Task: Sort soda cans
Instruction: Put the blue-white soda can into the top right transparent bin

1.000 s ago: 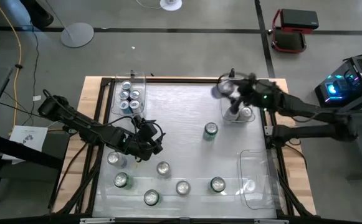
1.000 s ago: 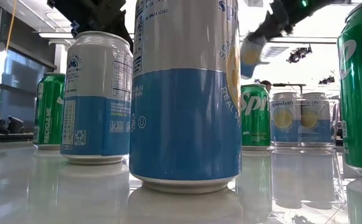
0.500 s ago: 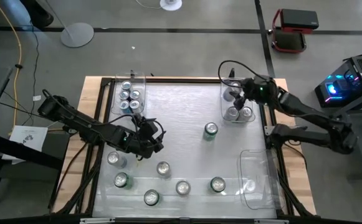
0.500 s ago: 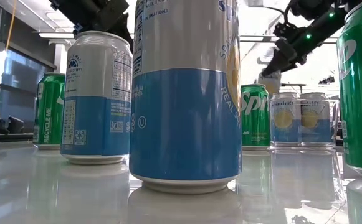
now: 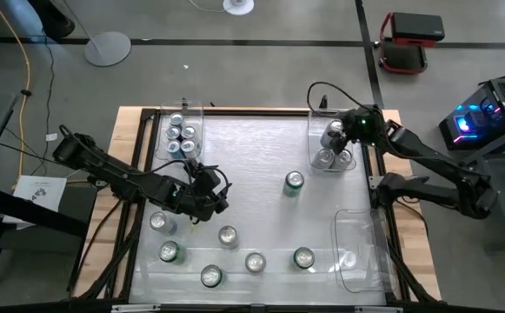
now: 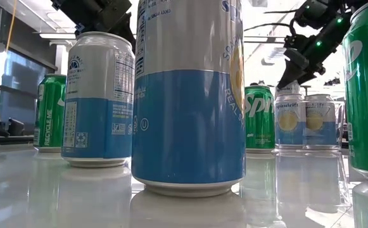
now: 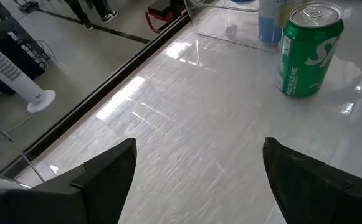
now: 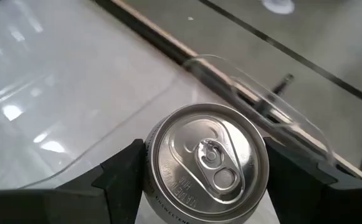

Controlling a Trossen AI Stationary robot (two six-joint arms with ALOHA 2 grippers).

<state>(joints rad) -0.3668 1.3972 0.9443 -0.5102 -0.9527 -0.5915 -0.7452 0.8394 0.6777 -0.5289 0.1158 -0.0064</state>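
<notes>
My right gripper (image 5: 336,133) is shut on a soda can with a silver top (image 8: 205,155), over the clear bin (image 5: 313,139) at the table's far right, where two cans (image 5: 326,158) stand. My left gripper (image 5: 215,202) hangs open left of centre with nothing between its fingers (image 7: 106,177). A green can (image 5: 295,180) stands alone mid-table and also shows in the left wrist view (image 7: 308,50). Several more cans stand along the near edge, such as a silver one (image 5: 227,235) and a green one (image 5: 303,257). The far-left bin (image 5: 202,130) holds several cans. My right gripper pinches the can's side wall just below the top rim (image 8: 152,180) between its two fingers, one on each side. The fingers (image 8: 115,177) slant down from the table's right. The can stands about upright, top up. What is under its base is hidden.
A third clear bin (image 5: 356,217) lies at the near right with nothing inside. The table has a dark frame (image 5: 139,174) along its sides. In the low view a tall blue-and-silver can (image 6: 187,95) fills the foreground.
My right gripper has carried its can toward the table's right edge and down, turning as it went, and now hangs over the far-right bin. It slowed in the last half second. The can stays in the hold.
</notes>
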